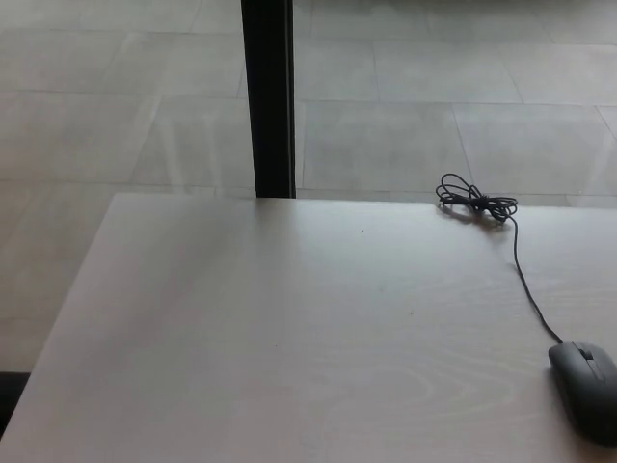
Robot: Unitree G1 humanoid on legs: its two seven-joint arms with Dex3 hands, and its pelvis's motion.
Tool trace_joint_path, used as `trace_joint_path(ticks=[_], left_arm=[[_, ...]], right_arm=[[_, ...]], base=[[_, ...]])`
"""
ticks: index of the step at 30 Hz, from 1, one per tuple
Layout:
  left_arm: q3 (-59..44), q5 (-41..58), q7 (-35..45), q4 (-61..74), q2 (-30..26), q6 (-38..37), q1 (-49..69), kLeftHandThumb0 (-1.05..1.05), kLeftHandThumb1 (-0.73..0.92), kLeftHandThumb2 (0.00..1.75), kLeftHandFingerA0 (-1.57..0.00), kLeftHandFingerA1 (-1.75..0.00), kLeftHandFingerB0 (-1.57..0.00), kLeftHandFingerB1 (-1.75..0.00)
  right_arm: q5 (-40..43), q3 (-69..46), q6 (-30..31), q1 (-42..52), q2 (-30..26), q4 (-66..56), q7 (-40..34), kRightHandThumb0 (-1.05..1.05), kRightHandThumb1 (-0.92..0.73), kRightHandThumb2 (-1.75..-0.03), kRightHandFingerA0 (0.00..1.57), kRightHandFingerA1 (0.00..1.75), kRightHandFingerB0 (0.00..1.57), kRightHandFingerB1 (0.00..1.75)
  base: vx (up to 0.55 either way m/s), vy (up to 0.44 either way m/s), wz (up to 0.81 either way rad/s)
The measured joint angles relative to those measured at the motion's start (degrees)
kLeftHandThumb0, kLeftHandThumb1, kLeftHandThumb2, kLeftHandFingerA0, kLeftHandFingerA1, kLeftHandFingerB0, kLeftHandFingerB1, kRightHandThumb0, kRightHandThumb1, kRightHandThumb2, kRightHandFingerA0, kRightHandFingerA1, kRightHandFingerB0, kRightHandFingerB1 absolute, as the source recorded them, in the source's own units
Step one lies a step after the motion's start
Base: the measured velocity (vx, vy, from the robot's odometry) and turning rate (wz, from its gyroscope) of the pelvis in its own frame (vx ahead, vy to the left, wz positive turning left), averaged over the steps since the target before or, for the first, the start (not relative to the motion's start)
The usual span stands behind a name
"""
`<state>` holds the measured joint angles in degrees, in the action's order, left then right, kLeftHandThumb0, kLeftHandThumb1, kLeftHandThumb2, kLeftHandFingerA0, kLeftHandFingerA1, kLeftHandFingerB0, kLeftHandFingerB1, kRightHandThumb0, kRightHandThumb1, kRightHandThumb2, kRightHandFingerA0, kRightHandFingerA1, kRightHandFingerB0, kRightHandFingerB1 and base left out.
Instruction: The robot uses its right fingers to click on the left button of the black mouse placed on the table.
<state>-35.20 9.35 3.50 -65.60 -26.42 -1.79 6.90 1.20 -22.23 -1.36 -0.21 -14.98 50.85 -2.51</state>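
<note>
Pale wood-grain is seen across the worktop, which fills the lower part of the head view and is the only surface carrying anything. Near its right edge, toward the near right corner, the black mouse is lying flat, its right side cut off by the picture's edge. Its scroll wheel is visible as a small dark slot near its front, which is pointed toward the far edge. From that front a thin black cable is led away across the worktop toward the far edge, where the slack is gathered into a small tangled bundle close to the far right part of that edge. The rest of the worktop is bare. Beyond the far edge a floor of large light-grey tiles is seen, and a dark upright post is standing just behind the far edge, left of centre. Neither hand is shown in this view, so the state of the fingers cannot be told.
</note>
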Motion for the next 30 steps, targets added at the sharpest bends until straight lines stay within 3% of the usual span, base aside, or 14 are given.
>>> trace_joint_path(ticks=[4, 5, 8, 9, 11, 20, 21, 22, 23, 25, 26, 27, 29, 30], left_arm=[[-6.8, 3.3, 0.5, -2.7, -1.4, 0.0, -1.3, -0.86, 0.92, 0.79, -0.67, -0.67, -0.36, -0.43], [-8.3, 4.1, 0.7, -3.3, -1.7, 0.0, -1.5, -0.88, 0.92, 0.79, -0.65, -0.67, -0.36, -0.46], [-11.7, 6.4, 1.1, -5.0, -2.6, 0.0, -2.2, -0.86, 0.92, 0.79, -0.74, -0.68, -0.36, -0.42], [-12.6, 7.2, 1.3, -5.5, -2.9, 0.0, -2.4, -0.86, 0.92, 0.78, -0.69, -0.66, -0.37, -0.42], [-13.4, 8.2, 1.3, -6.1, -3.3, 0.0, -2.8, -0.86, 0.92, 0.78, -0.72, -0.68, -0.39, -0.42], [-13.5, 10.8, 1.3, -7.2, -3.4, 0.0, -3.6, -0.88, 0.92, 0.76, -0.8, -0.7, -0.41, -0.43], [-13.5, 11.1, 1.2, -7.3, -3.4, 0.0, -3.6, -0.83, 0.77, 1.15, -0.64, -0.73, -0.36, -0.55], [-13.5, 11.2, 1.2, -7.3, -3.4, 0.0, -3.6, -0.86, 0.92, 0.77, -0.67, -0.67, -0.38, -0.43], [-13.4, 11.4, 1.1, -7.3, -3.4, 0.0, -3.7, -0.82, 0.78, 1.16, -0.61, -0.71, -0.35, -0.54], [-13.3, 11.7, 1.0, -7.3, -3.4, 0.0, -3.7, -0.82, 0.78, 1.16, -0.61, -0.71, -0.35, -0.54], [-13.3, 11.8, 1.0, -7.3, -3.4, 0.0, -3.7, -0.85, 0.92, 0.78, -0.66, -0.65, -0.39, -0.42], [-13.2, 12.0, 1.0, -7.3, -3.4, 0.0, -3.7, -0.82, 0.78, 1.16, -0.59, -0.71, -0.34, -0.54], [-12.8, 12.2, 1.0, -7.2, -3.4, 0.0, -3.7, -0.84, 0.79, 1.16, -0.57, -0.71, -0.32, -0.53], [-12.7, 12.3, 1.0, -7.2, -3.5, 0.0, -3.7, -0.85, 0.92, 0.77, -0.6, -0.65, -0.37, -0.41]], right_arm=[[1.1, -3.5, -0.5, -0.8, -0.9, 0.4, -1.6, -0.53, -0.77, -0.63, 0.65, 0.5, 0.32, 0.34], [1.3, -4.2, -0.9, -0.8, -1.3, 0.7, -2.3, -0.57, -0.64, -0.91, 0.58, 0.61, 0.28, 0.46], [1.9, -6.2, -1.9, -0.9, -1.9, 1.9, -4.3, -0.53, -0.76, -0.63, 0.7, 0.64, 0.41, 0.35], [2.1, -6.9, -2.3, -1.1, -2.2, 2.7, -5.1, -0.57, -0.63, -0.93, 0.66, 0.71, 0.32, 0.48], [2.6, -7.8, -2.6, -1.3, -2.8, 3.7, -6.2, -0.56, -0.73, -0.63, 0.7, 1.16, 0.39, 0.35], [4.7, -11.3, -1.8, -2.6, -5.4, 7.2, -10.8, -0.55, -0.73, -0.64, 0.8, 1.36, 0.56, 0.44], [5.1, -12.2, -1.7, -2.7, -5.8, 7.3, -11.3, -0.61, -0.68, -0.67, 0.8, 1.26, 0.47, 0.42], [5.7, -13.2, -1.7, -2.9, -6.0, 7.3, -11.7, -0.61, -0.67, -0.68, 0.8, 1.2, 0.47, 0.42], [6.3, -14.4, -1.6, -3.2, -6.4, 7.3, -12.0, -0.61, -0.68, -0.68, 0.79, 1.26, 0.46, 0.41], [7.8, -16.6, -1.5, -3.9, -6.9, 6.8, -12.2, -0.61, -0.68, -0.68, 0.79, 1.26, 0.46, 0.41], [8.3, -17.2, -1.5, -4.1, -7.0, 6.6, -12.2, -0.54, -0.76, -0.62, 0.86, 1.29, 0.64, 0.45], [8.8, -17.8, -1.4, -4.2, -7.1, 6.2, -12.2, -0.54, -0.75, -0.62, 0.8, 0.82, 0.61, 0.46], [9.9, -18.6, -1.2, -4.3, -7.1, 2.8, -12.3, -0.5, -0.62, -1.01, 0.79, 0.87, 0.59, 0.65], [10.3, -19.0, -1.2, -4.6, -7.2, 1.0, -12.3, -0.52, -0.77, -0.63, 0.66, 0.48, 0.42, 0.35]], base=[[0.0, 0.0, 0.0], [0.0, 0.0, 0.0], [0.0, 0.0, 0.0], [0.0, 0.0, 0.0], [0.0, 0.0, 0.0], [0.0, 0.0, 0.0], [0.0, 0.0, 0.0], [0.0, 0.0, 0.0], [0.0, 0.0, 0.0], [0.0, 0.0, 0.0], [0.0, 0.0, 0.0], [0.0, 0.0, 0.0], [0.0, 0.0, 0.0], [0.0, 0.0, 0.0]])
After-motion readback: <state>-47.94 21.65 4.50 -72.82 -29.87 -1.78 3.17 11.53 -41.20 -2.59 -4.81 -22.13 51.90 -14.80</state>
